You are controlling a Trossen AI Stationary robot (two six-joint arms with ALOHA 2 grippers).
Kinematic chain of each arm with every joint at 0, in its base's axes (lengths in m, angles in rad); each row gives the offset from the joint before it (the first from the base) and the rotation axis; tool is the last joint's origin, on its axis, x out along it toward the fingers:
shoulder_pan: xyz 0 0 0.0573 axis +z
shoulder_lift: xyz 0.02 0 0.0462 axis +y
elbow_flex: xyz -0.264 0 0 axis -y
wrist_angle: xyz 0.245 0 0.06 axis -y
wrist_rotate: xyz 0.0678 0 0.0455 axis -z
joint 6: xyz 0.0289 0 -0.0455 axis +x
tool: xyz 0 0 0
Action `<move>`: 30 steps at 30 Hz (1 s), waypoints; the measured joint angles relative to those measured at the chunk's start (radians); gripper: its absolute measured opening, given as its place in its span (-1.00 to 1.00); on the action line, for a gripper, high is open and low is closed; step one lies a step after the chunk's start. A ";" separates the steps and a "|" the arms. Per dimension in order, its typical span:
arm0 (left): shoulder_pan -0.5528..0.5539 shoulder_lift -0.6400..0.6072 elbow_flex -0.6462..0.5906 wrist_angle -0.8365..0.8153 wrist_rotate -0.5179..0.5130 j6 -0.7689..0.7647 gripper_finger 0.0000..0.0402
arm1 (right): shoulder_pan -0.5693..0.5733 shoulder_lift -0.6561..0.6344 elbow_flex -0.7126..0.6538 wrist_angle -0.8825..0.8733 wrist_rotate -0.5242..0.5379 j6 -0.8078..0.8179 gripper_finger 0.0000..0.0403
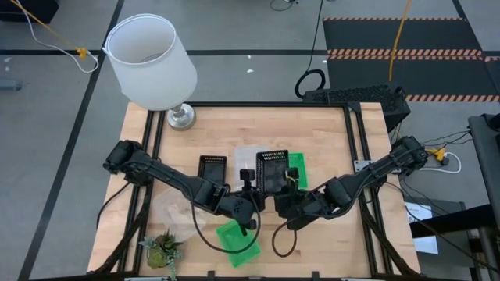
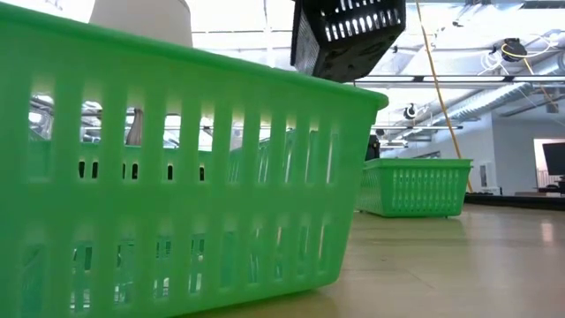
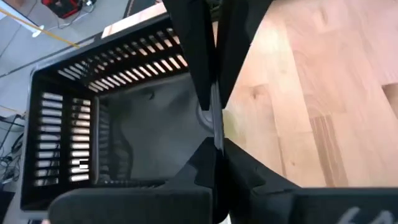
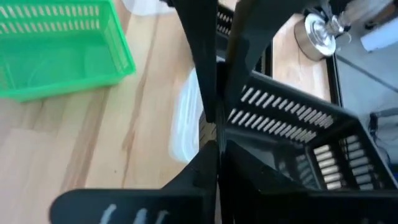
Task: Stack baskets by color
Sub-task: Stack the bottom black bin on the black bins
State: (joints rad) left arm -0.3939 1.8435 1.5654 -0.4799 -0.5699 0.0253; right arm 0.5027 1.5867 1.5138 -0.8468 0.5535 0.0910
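A black mesh basket (image 1: 272, 168) hangs tilted above the table's middle (image 2: 349, 35), with my left gripper (image 1: 251, 176) shut on its left side and my right gripper (image 1: 283, 189) shut on its near right side. A second black basket (image 1: 212, 168) sits on the table to its left. One green basket (image 1: 237, 238) stands near the front edge and another (image 1: 298, 167) lies right of the lifted one. A clear basket (image 1: 245, 154) sits left of the lifted one, partly beneath it. My left gripper pinches the black basket's side wall (image 3: 213, 121), one finger (image 3: 193, 56) inside the basket and one outside. It comes slanting down from the table's left. The basket is lifted clear of the table and tilted. My right gripper pinches another wall of the black basket (image 4: 211, 127), one finger (image 4: 249, 56) on the inner side and one on the outer. It comes slanting down from the table's near right. The basket hangs clear of the table.
A big white lampshade (image 1: 150, 61) on a metal foot stands at the far left corner. A small green plant (image 1: 162, 248) sits at the near left. Bare wood (image 1: 328, 140) lies at the far right of the table.
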 joint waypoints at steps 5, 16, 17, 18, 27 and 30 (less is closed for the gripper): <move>-0.004 0.003 -0.002 -0.021 0.020 0.003 -0.92 | 0.021 -0.002 -0.009 0.081 0.005 -0.048 -0.65; -0.073 -0.045 -0.002 -0.199 0.019 -0.023 -0.93 | 0.172 -0.087 -0.010 0.163 0.179 -0.104 -0.07; -0.084 -0.053 -0.002 -0.207 0.019 -0.028 -0.94 | 0.190 -0.101 -0.010 0.162 0.179 -0.104 -0.06; -0.097 -0.064 -0.002 -0.231 0.019 -0.036 -0.96 | 0.209 -0.115 -0.010 0.162 0.179 -0.104 -0.05; -0.194 -0.149 -0.001 -0.418 -0.044 -0.130 -0.93 | 0.321 -0.184 -0.010 0.110 0.179 -0.069 -0.11; -0.217 -0.174 0.000 -0.488 -0.062 -0.178 -0.96 | 0.338 -0.190 -0.010 0.098 0.180 -0.061 -0.14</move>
State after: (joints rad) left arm -0.6107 1.6690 1.5658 -0.9681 -0.6320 -0.1524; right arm 0.8403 1.3964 1.5036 -0.7485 0.7334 0.0296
